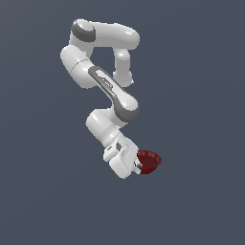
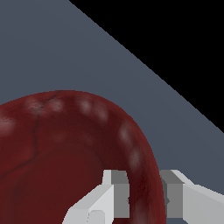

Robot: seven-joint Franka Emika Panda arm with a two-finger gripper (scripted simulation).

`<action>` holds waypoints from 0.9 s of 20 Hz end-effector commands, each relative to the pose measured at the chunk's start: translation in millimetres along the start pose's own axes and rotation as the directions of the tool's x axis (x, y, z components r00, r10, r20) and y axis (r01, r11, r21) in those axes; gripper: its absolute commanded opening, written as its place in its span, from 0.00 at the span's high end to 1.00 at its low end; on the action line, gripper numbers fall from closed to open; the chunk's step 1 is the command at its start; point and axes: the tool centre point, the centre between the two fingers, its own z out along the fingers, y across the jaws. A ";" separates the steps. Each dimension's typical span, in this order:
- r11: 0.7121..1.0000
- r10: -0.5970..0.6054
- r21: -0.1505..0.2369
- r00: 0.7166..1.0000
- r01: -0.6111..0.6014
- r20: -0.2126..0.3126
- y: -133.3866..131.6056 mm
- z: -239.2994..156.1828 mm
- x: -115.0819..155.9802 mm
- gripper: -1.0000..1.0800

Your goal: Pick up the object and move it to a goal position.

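The object (image 1: 149,161) is a small dark red bowl-like thing with a rim. In the exterior view it sits at the end of my white gripper (image 1: 139,165), toward the exterior view's right of the hand. In the wrist view the object (image 2: 65,148) fills much of the picture, and its rim passes between my two fingers. My gripper (image 2: 142,194) is shut on that rim, with one finger (image 2: 114,192) inside the bowl and the other outside it. The arm is bent and the hand is tilted.
A plain grey-blue floor (image 2: 87,52) lies under everything. In the wrist view it ends at a straight edge, with black beyond it (image 2: 183,43). No other objects show.
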 end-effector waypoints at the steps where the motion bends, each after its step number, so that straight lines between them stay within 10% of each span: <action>1: 1.000 -0.008 -0.006 1.000 0.008 -0.008 2.0 0.0 1.8 1.00; 18: 1.000 -0.006 -0.004 1.000 0.006 -0.008 16.9 13.6 30.0 1.00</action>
